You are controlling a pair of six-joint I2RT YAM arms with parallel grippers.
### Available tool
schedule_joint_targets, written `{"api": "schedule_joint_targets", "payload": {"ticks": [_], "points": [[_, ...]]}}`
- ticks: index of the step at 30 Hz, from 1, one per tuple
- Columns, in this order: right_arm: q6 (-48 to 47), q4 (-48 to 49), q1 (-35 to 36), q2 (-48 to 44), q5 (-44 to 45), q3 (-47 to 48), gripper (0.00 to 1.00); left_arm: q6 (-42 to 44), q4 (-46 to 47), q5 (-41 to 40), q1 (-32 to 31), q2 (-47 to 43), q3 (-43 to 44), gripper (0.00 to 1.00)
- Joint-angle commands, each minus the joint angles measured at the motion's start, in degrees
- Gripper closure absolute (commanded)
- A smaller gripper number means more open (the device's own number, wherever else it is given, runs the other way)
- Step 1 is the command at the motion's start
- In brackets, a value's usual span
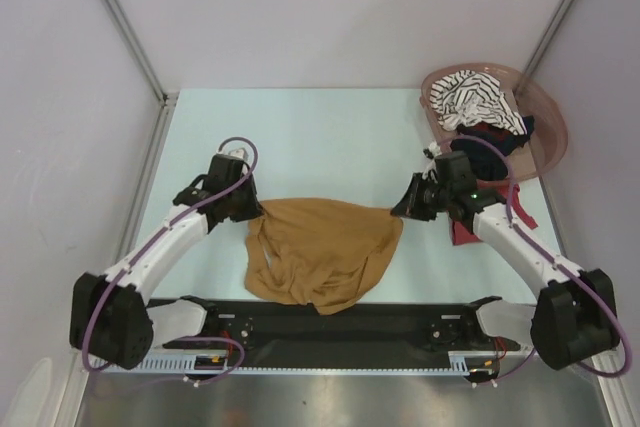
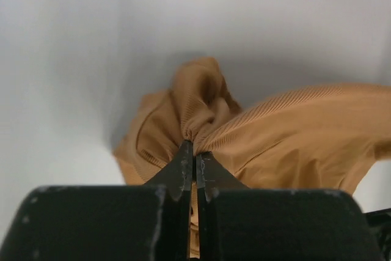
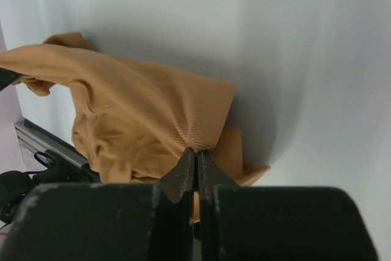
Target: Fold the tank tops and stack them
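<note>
Top external: mustard top (image 1: 325,252) lies left of the basket (image 1: 545,112), unfolded. Left gripper (image 1: 258,212) and right gripper (image 1: 397,210) are clamped on its edges. Nothing is stacked. Striped top (image 1: 475,99) and black top (image 1: 492,154) are in the basket, red top (image 1: 462,232) beside it.

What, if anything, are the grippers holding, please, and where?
Both pinch the mustard-brown tank top: left gripper its left edge, right gripper its right edge.

Angled inward and apparently low, left pincer (image 2: 194,151) and right pincer (image 3: 197,156) each clamp the mustard-brown tank top (image 1: 320,247).
</note>
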Motion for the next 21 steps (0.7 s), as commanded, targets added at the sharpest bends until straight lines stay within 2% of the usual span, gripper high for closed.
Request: {"api": "schedule_joint_targets", "payload": {"ticks": [1, 3, 8, 11, 12, 13, 16, 17, 18, 19, 20, 21], "points": [[2.0, 12.7, -0.9, 0.4, -3.6, 0.1, 0.97, -2.2, 12.5, 9.2, 1.4, 2.3, -0.6, 1.0], [1.9, 14.7, -1.1, 3.5, -3.9, 0.0, 0.95, -2.6, 15.4, 9.2, 1.4, 5.3, -0.5, 1.0], [2.0, 20.1, -3.5, 8.9, -4.1, 0.6, 0.92, -1.0, 14.4, 3.6, 1.4, 11.4, 2.8, 1.0], [2.8, 21.8, -5.4, 15.4, -4.8, 4.7, 0.9, -0.9, 14.9, 1.7, 1.4, 14.1, 4.6, 1.0], [2.6, 21.6, -5.7, 16.9, -4.8, 6.1, 0.83, -0.8, 14.7, 1.2, 1.4, 14.7, 5.3, 1.0], [2.5, 21.6, -6.0, 19.2, -4.7, 7.9, 0.63, -0.8, 14.4, 0.8, 1.4, 15.4, 6.0, 1.0], [3.0, 23.0, -7.0, 20.8, -6.3, 8.2, 0.52, -0.2, 11.9, -2.8, 1.4, 17.1, 8.7, 0.96], [2.8, 23.4, -7.2, 21.0, -7.0, 8.0, 0.51, 0.3, 11.4, -4.5, 1.4, 17.0, 9.3, 0.9], [2.1, 23.3, -7.4, 21.1, -7.5, 8.0, 0.51, 0.3, 10.7, -5.8, 1.4, 16.7, 9.4, 0.67], [1.8, 22.7, -7.5, 21.2, -7.4, 7.8, 0.49, 0.3, 10.6, -6.7, 1.4, 16.3, 9.3, 0.59], [1.3, 22.5, -7.6, 21.2, -7.4, 7.3, 0.48, 0.2, 10.6, -7.6, 1.4, 15.3, 8.8, 0.45], [1.0, 22.3, -7.7, 21.2, -7.5, 6.9, 0.47, -0.1, 10.2, -9.1, 1.4, 14.8, 8.7, 0.27]]}}
